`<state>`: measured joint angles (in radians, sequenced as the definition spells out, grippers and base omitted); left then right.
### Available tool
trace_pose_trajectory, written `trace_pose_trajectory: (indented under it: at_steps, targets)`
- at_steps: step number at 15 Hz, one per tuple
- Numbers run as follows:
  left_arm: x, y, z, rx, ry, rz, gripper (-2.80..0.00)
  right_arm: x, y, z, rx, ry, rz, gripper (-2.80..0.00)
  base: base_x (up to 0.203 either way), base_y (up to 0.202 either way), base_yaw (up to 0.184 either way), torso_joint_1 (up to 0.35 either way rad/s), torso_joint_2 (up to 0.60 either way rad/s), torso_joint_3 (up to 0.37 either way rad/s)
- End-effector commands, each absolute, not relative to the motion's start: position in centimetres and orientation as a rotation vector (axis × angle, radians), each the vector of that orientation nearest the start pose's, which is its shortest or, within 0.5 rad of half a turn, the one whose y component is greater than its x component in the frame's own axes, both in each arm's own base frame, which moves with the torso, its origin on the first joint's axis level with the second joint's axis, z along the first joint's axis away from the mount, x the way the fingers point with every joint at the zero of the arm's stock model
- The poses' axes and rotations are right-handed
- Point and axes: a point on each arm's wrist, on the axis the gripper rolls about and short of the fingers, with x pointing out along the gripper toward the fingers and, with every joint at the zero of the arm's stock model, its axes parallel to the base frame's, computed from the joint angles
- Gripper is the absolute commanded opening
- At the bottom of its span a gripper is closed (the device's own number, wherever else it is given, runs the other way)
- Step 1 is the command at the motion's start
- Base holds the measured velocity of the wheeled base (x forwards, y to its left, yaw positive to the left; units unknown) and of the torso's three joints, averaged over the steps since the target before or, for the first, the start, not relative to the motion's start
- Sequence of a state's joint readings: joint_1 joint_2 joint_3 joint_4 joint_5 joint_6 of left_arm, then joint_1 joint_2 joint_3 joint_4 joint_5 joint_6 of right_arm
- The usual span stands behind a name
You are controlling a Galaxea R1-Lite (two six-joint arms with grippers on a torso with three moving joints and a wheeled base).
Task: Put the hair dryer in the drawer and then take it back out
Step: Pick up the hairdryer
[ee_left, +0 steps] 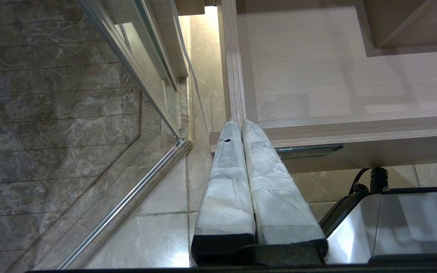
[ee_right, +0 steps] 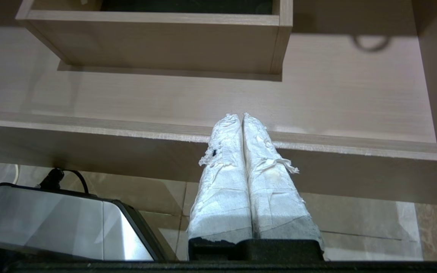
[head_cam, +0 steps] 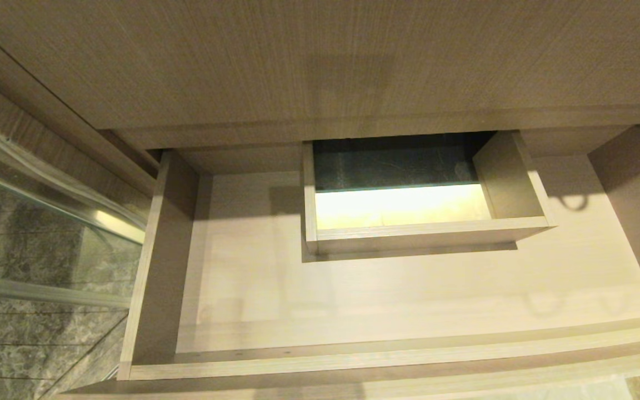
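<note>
We see one drawer (head_cam: 409, 311), pulled open, with one boxed cutout (head_cam: 425, 228) at its mid-back edge. The hair dryer appears in no view, so we cannot judge its weight or a grasp point. The left gripper (ee_left: 240, 122) hangs by the drawer's front left corner, jaws pressed together, empty. The right gripper (ee_right: 241, 115) hangs at the front edge, likewise closed, empty.

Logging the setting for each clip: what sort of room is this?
Probably a bathroom. An open wood-grain drawer has a boxed cutout at mid-back, as under a sink. Beside it stand a metal-framed glass partition and a marble-tiled floor.
</note>
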<state>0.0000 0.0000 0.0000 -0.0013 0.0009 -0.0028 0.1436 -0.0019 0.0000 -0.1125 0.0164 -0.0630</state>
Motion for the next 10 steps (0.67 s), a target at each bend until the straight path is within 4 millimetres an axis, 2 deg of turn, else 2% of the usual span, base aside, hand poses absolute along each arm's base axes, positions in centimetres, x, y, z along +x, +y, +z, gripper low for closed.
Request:
trace_pose_trajectory:
  at_steps: [1, 5, 7, 10]
  targets:
    - [-2.28, 0.00, 7.56, -0.003, -0.001, 0.002, -2.80, -2.30, -0.30, 7.48, -0.057, -0.115, 0.154, -2.80, 0.000, 0.000, 0.000, 0.000, 0.00, 0.000]
    - [-2.27, 0.00, 7.52, -0.003, 0.000, 0.002, -2.80, -2.30, -0.30, 7.51, -0.058, -0.119, 0.154, -2.80, 0.000, 0.000, 0.000, 0.016, -0.03, -0.006]
    - [-2.27, 0.00, 7.52, -0.002, 0.000, 0.002, -2.80, -2.30, -0.30, 7.49, -0.060, -0.117, 0.154, -2.80, 0.000, 0.000, 0.000, 0.177, -0.11, -0.031]
    - [-2.27, 0.00, 7.52, -0.003, 0.000, 0.002, -2.80, -2.30, -0.30, 7.46, -0.057, -0.114, 0.154, -2.80, 0.000, -0.004, 0.149, 0.249, -0.13, -0.168]
